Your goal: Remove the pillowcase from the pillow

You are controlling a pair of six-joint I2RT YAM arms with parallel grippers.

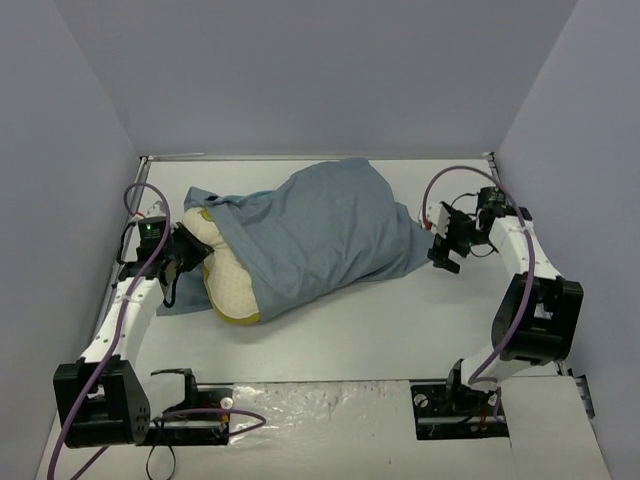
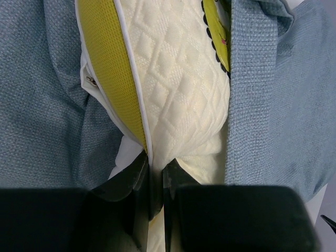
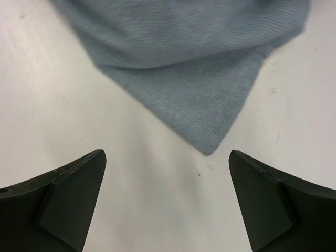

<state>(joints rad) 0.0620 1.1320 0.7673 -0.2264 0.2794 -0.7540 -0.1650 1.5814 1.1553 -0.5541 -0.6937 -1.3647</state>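
Cream quilted pillow (image 2: 178, 94), clamped by your left end effector (image 2: 156, 164). Shut the wide right end effector (image 3: 167, 155) on the corner of the grey-blue cloth pillowcase (image 3: 184, 79).

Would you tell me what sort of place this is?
Probably a robotics lab test cell: a white table walled by plain lilac panels, with a left arm and right arm bolted at its near edge.

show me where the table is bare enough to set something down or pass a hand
Widest bare table: the near strip between the pillowcase and the arm bases. A smaller patch: right of the pillowcase's corner, under the open right claw. Crowded on the left, where the left claw is shut on the edge of the pillow.
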